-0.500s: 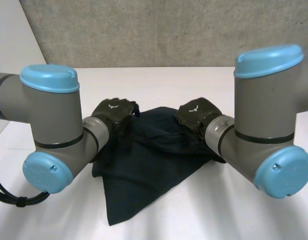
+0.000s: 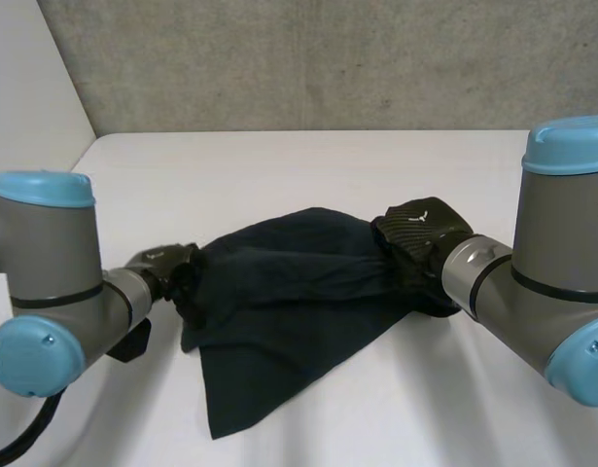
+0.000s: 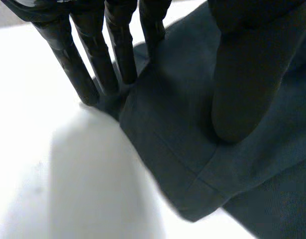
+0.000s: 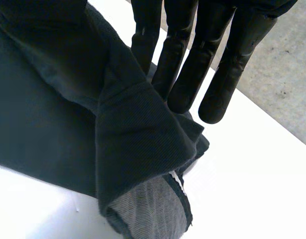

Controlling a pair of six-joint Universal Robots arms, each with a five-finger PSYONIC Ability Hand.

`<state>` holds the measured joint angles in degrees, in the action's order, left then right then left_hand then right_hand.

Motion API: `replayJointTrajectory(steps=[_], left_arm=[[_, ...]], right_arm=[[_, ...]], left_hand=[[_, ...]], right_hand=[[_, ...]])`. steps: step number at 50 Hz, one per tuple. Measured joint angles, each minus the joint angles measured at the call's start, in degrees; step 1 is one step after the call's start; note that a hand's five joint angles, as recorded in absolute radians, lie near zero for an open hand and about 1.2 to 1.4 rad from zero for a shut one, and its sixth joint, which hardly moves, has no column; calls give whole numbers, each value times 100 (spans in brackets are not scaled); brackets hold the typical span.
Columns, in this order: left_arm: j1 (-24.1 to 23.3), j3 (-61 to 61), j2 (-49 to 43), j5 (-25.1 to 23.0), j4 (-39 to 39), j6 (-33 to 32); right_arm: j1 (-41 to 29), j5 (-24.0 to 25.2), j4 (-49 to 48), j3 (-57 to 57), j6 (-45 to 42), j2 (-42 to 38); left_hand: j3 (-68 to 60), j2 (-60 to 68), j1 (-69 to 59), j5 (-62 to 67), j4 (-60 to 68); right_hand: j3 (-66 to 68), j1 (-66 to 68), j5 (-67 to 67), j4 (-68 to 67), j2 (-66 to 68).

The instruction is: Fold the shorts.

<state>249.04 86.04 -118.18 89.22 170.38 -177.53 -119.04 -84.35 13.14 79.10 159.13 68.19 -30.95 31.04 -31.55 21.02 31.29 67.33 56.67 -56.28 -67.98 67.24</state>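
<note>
Moved: both hands are drawn apart vs. the earlier frame. The left hand (image 2: 167,268) is carried outward and lower, to the shorts' side nearest it. The right hand (image 2: 420,238) is taken outward to the opposite side.
Left hand: fingers (image 3: 93,64) are kept straight and the thumb is pressed on top of the cloth. An edge by a hemmed corner is not yet pinched btw. thumb & fingers, low at the table (image 2: 279,165).
Right hand: fingers are held straight behind a raised fold and the thumb is covered by cloth. An edge w/ pale lining appears clamped & lifted.
Shorts (image 2: 279,292): dark, lying btw. the two hands and bunched at the right hand. One loose corner is trailed toward the robot, clear of both hands.
Done: only the side at the right hand is gripped and the garment is not yet pulled out wide.
Left to do: no tidy fold is seen yet. Flattening & folding over are judged still to come, so the task is at an early stage.
Around: a grey wall (image 2: 328,58) is seen beyond the fingertips, and nothing else is seen near either hand.
In the way: no obstacle is seen on the table, but the loose corner may be dragged or bunched when the cloth is moved.
</note>
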Motion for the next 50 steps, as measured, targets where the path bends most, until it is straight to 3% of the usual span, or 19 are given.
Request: replayJointTrajectory(steps=[2,6,11,17,26,36,43,47,50], left_arm=[[-15,-26,-134,1,-3,-3],[-74,-97,-260,3,-9,-3],[-157,-173,70,-16,-50,-5],[-194,-292,1394,-135,-215,-57],[-148,-1218,3357,-331,-1402,-121],[-122,-2037,4336,-619,-2082,-131],[-104,-2030,4390,-636,-2048,-221],[-95,-1888,3904,-628,-2001,-304],[-94,-1799,2978,-612,-1963,-417]], right_arm=[[34,-2,-19,5,2,-3],[85,-6,-40,4,0,-4],[116,-19,-25,-63,-63,97],[221,-38,34,-329,-346,655],[476,-74,271,-1060,-1077,2028],[486,-92,466,-1613,-1144,3117],[492,-30,754,-1576,-1162,3131],[471,14,1026,-1530,-1196,2549],[430,28,1184,-1513,-1198,1776]], left_hand=[[-685,678,-675,571,594],[-3207,3225,-3396,3149,3202],[-3691,3730,-3463,3422,3697],[-3731,3731,-3463,3422,3698],[-3735,3749,-3463,3422,3700],[-3735,3751,-3463,3422,3723],[-3735,3751,-3463,3422,3723],[-3735,3751,-3463,3422,3724],[-3735,3755,-3463,3422,3724]], right_hand=[[0,0,0,0,0],[0,0,0,0,0],[0,0,0,0,0],[0,0,0,0,0],[0,0,-1,-2,0],[0,0,-1,-6,0],[0,0,-1,-33,0],[0,0,-2,-33,0],[0,0,-2,-33,0]])
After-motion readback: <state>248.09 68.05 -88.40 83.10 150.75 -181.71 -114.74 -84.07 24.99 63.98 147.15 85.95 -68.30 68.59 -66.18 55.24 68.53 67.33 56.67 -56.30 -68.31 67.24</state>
